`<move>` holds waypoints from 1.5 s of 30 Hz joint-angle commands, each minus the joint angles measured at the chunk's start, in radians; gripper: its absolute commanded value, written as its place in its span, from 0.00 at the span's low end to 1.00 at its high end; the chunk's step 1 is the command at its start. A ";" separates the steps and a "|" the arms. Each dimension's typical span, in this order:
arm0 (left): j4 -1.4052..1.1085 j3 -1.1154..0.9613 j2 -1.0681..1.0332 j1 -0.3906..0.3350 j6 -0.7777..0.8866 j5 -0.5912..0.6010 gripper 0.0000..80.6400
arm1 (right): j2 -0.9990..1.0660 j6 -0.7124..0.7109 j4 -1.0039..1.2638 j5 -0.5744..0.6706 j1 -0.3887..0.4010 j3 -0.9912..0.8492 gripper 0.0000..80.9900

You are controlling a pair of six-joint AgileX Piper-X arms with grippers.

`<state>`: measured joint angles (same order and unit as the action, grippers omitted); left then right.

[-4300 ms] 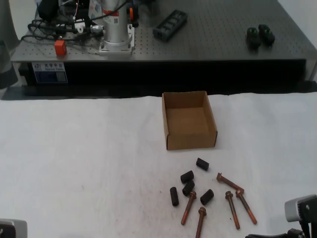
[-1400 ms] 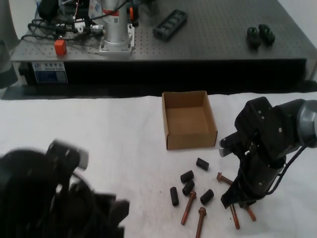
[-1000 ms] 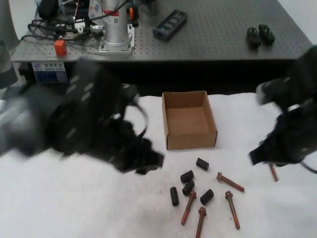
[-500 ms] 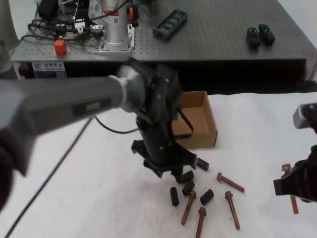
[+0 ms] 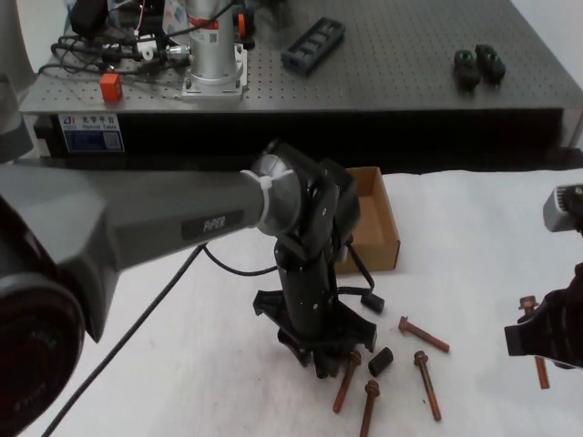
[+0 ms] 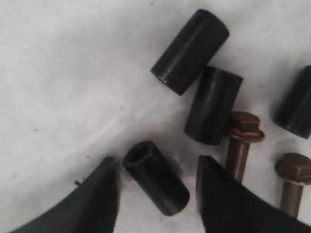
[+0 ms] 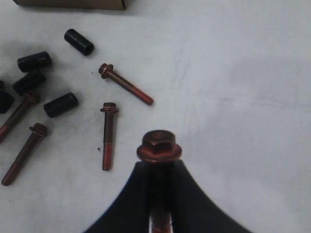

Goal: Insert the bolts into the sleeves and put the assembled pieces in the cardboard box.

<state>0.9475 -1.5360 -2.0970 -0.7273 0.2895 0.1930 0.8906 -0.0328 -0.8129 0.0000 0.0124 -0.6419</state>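
straddling one black sleeve (image 6: 155, 187) on the cloth (image 6: 68, 73) with left gripper (image 6: 156, 170) spread apart — poised to close. clamping a bolt (image 7: 159, 145) head-up in right gripper (image 7: 159, 189), well aside — likely held clear for mating. cardboard box (image 5: 383, 218) just beyond.

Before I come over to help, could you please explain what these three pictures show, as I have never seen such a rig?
These are two robot arms, each ending in a two-fingered tool. The high view looks down from behind them; each wrist view looks along one arm's tool. On the white cloth lie black sleeves, copper bolts and an open cardboard box. The left tool is open, low over the pile, straddling one sleeve. The right tool, off to the side, is shut on a bolt, its head sticking out in front.
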 commanded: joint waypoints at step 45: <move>-1.175 0.855 0.855 -0.006 -0.133 0.556 0.01 | -0.014 0.606 1.018 0.559 0.281 0.157 0.04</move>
<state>-0.2067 -0.6784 -1.2556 -0.7301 0.1507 0.7178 0.8837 0.5858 0.2216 0.5487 0.2906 -0.4856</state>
